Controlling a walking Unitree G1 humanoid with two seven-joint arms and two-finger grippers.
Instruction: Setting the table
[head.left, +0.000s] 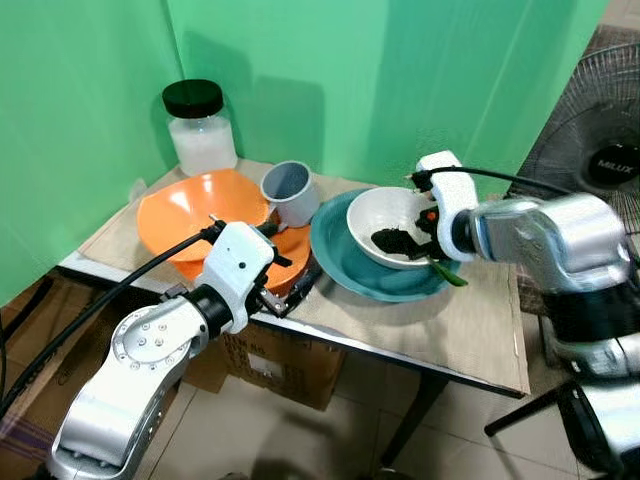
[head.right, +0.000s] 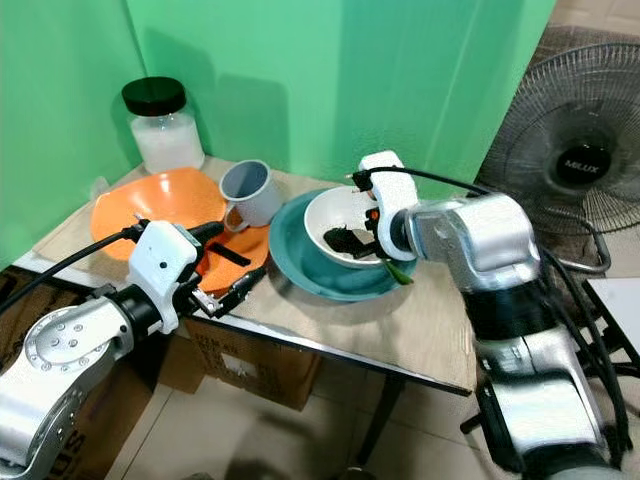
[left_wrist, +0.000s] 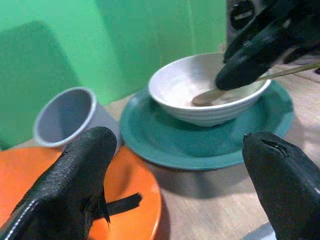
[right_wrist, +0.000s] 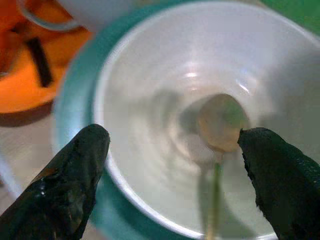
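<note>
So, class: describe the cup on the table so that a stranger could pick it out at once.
Start at the table against the green wall. Between the orange bowl and the teal plate is a small grey-blue cup, tipped with its mouth facing outward. It is the only handled vessel there.

The right gripper's fingers (head.left: 400, 240) hide part of the white bowl's (head.left: 385, 215) near rim. The fan (head.left: 590, 140) at far right is cut off by the picture's edge. In the right wrist view, the spoon (right_wrist: 220, 125) is blurred.

My black-fingered right gripper (head.left: 408, 243), white bowl (head.left: 395, 222), teal plate (head.left: 345, 262), orange plate (head.left: 180, 215), grey cup (head.left: 291, 190), green-handled spoon (right_wrist: 219, 150), black-lidded jar (head.left: 201, 128), green backdrop (head.left: 350, 70).
</note>
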